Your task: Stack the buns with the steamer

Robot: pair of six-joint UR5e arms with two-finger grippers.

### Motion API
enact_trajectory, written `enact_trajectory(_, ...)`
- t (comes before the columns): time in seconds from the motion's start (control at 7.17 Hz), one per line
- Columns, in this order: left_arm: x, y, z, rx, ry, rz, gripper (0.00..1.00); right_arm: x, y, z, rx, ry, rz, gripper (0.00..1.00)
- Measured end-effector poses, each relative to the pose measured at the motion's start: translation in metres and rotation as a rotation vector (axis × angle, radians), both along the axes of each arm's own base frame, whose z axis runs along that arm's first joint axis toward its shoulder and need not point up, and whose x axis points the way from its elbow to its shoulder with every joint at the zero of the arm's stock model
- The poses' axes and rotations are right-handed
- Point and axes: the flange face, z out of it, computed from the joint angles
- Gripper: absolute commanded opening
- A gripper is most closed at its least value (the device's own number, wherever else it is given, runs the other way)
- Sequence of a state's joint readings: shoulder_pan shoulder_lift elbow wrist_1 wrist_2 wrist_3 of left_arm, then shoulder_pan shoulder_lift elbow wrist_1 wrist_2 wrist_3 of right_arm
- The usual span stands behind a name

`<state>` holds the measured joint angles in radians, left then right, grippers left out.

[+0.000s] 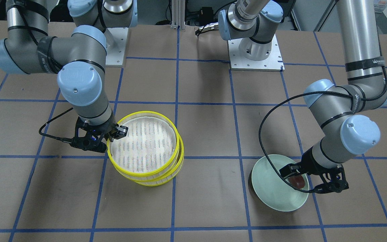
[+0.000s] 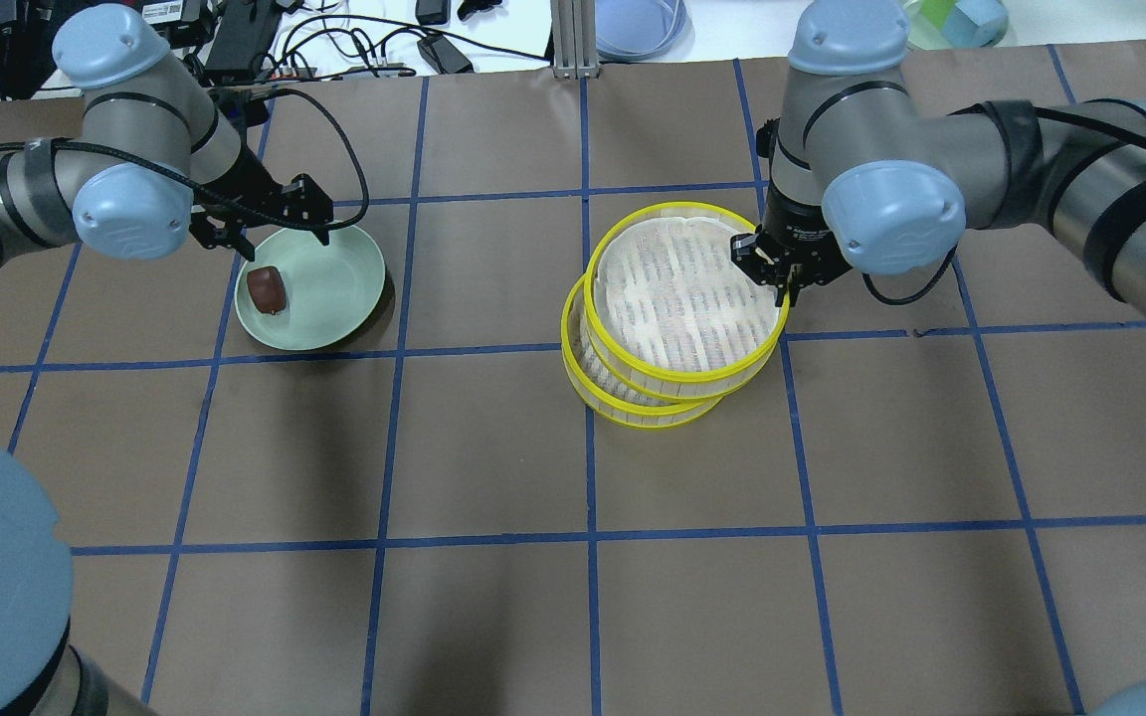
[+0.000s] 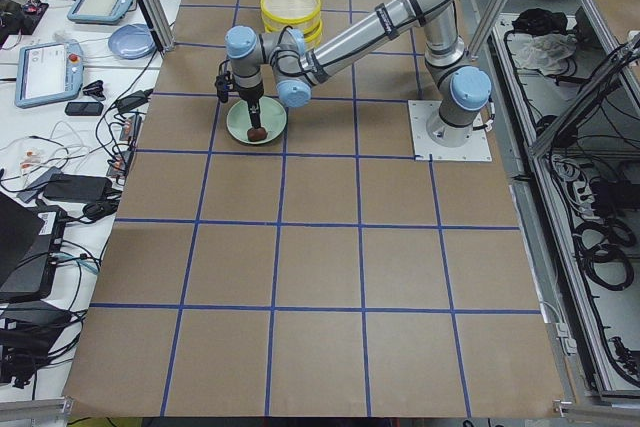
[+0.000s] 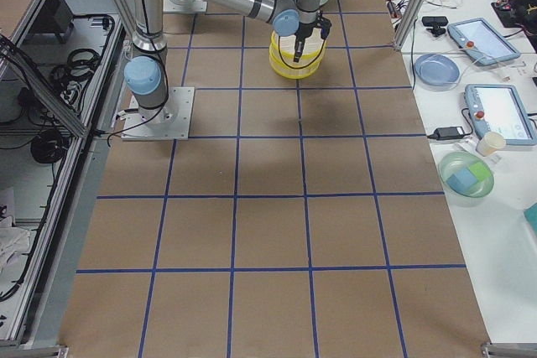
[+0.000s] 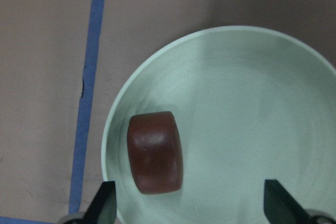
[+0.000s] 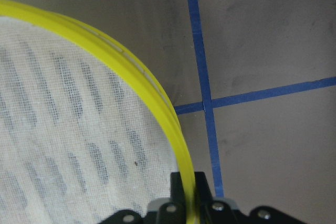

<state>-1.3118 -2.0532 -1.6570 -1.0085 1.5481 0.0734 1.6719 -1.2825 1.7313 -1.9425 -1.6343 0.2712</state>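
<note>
Nearest the robot, only brown table [image 2: 493,447] with its blue tape grid.

Mid-table, right of centre: steamer stack [image 2: 633,403], yellow-rimmed trays, seemingly 3 tiers, though the lower rims overlap and the count is unsure. Top tray [image 2: 677,298] sits skewed on the others, shifted toward the far right, its striped white cloth liner facing up.

Right gripper [image 2: 784,288] at the top tray's far-right edge. Jaws nearly shut, 1 finger inside the yellow rim and 1 outside, pinching the rim between them; the wrist view shows the rim running straight into the grip.

Left side, well apart from the stack: pale green plate [image 2: 334,288] flat on the table. 1 bun, the dark reddish-brown bun [image 2: 267,288], lies in the plate's left part, near the rim.

Left gripper [image 2: 273,237] hangs over the plate's far-left edge. Jaws wide open, holding nothing; fingertips clear of the bun, which sits closer to 1 fingertip than the other.

Farthest, past the table edge: cables [image 2: 374,40] and a pale blue dish [image 2: 638,30].
</note>
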Motion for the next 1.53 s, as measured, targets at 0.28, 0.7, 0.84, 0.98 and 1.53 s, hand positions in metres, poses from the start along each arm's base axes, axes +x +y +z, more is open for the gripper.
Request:
enact_trajectory(0.28,0.009,0.000,-0.013,0.016,0.001,0.011,0.90,0.007,0.001,-0.005,0.002,0.003,-0.005,0.00)
enact_trajectory(0.7,0.011,-0.002,-0.025,0.030,0.004,0.023,0.25,0.010,0.000,-0.011,0.005,0.002,-0.007,0.00)
enact_trajectory(0.84,0.011,-0.003,-0.026,0.025,0.003,0.021,0.16,0.011,0.000,-0.013,0.007,0.003,-0.007,0.00)
enact_trajectory(0.98,0.011,-0.003,-0.026,0.022,0.002,0.020,0.16,0.014,0.001,-0.013,0.008,0.006,-0.003,0.00)
enact_trajectory(1.53,0.010,-0.006,-0.006,-0.012,-0.011,0.009,0.12,0.022,0.004,-0.014,0.007,0.017,0.016,0.88)
